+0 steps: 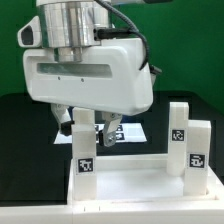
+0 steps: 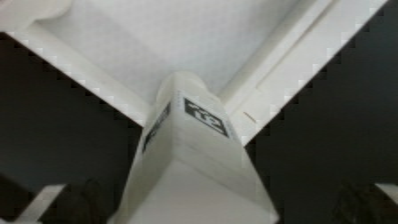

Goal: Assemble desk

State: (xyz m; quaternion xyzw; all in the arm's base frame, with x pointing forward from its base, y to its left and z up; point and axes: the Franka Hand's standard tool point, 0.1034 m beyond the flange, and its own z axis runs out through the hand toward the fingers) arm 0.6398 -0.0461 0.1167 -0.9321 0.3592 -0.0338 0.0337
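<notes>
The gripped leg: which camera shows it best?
The wrist view: the leg fills the lower middle of the frame, its tag plain, tabletop behind. In the exterior view the gripper covers only its top.

claw [image 1: 88, 128] fingertips visible on either side of leg [image 1: 84, 152]; tabletop [image 1: 140, 190] cut off by edge (exterior view).
</notes>
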